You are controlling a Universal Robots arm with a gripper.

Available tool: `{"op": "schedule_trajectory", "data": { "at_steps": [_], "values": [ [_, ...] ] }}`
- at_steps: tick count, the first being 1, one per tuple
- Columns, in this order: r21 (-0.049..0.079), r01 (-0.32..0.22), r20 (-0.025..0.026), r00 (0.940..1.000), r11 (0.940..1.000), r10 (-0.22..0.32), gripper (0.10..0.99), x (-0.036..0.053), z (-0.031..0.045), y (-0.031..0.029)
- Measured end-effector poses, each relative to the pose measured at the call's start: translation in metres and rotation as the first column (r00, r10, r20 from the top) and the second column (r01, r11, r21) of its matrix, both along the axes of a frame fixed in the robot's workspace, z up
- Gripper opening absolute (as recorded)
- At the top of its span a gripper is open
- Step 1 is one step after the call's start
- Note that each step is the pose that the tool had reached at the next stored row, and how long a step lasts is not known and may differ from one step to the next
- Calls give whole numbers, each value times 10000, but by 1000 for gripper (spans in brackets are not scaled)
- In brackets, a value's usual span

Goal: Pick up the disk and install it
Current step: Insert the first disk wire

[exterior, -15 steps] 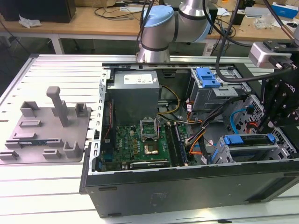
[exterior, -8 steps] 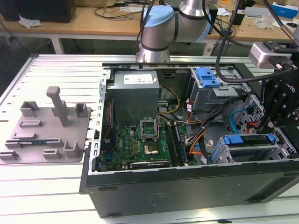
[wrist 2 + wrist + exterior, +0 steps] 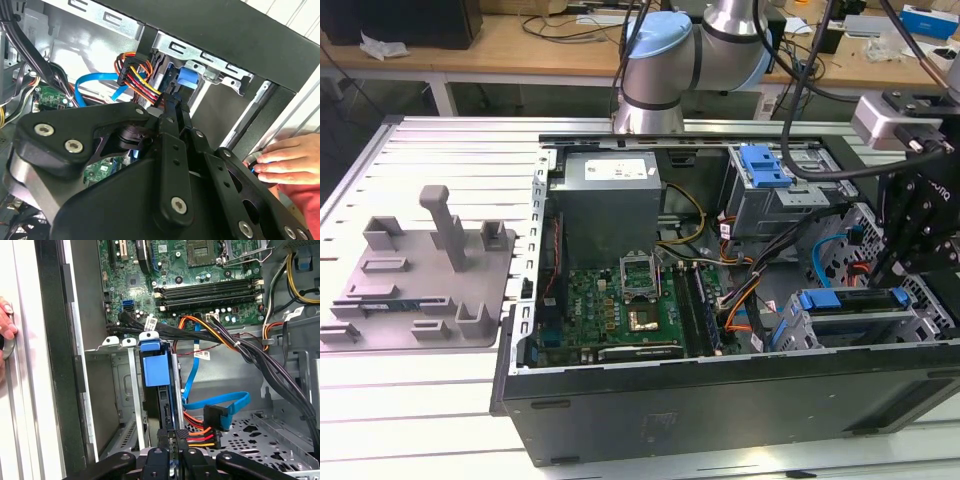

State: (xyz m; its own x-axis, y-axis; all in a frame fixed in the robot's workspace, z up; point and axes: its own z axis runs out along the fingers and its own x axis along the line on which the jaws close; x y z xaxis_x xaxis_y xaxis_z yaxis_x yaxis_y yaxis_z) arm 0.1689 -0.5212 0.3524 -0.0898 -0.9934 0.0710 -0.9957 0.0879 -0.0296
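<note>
Gripper (image 3: 173,440) first: in the first wrist view we have it sitting right at the near edge of the disk (image 3: 152,365), and we cannot tell whether it is clamped or slack. The disk stands on edge in the metal drive cage (image 3: 115,390), its blue carrier tab showing between the cage rails. Just beside the gripper, a bundle of red, orange and yellow power wires (image 3: 200,437) ends in a black plug, with a flat blue data cable (image 3: 220,405) looping over it.

In the exterior view, the black gripper (image 3: 910,250) hangs over the corner of the open computer case (image 3: 720,400) on the exterior view's right, close above the disk (image 3: 850,300) in its cage. The green motherboard (image 3: 620,310) lies in the middle of the case. Well apart, on the exterior view's left, the grey fixture plate (image 3: 420,280) with its upright posts rests on the slatted table (image 3: 440,160).

In the second wrist view we catch the blue tab of the disk (image 3: 185,80) just past the gripper (image 3: 177,112), and a person's hand (image 3: 290,160) rests outside the case wall.
</note>
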Motion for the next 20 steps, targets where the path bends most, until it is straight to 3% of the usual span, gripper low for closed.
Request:
{"op": "schedule_trajectory", "data": {
  "at_steps": [20],
  "values": [
    [0,-17,0,10000,10000,17,169,8,-95,0]
  ]
}}
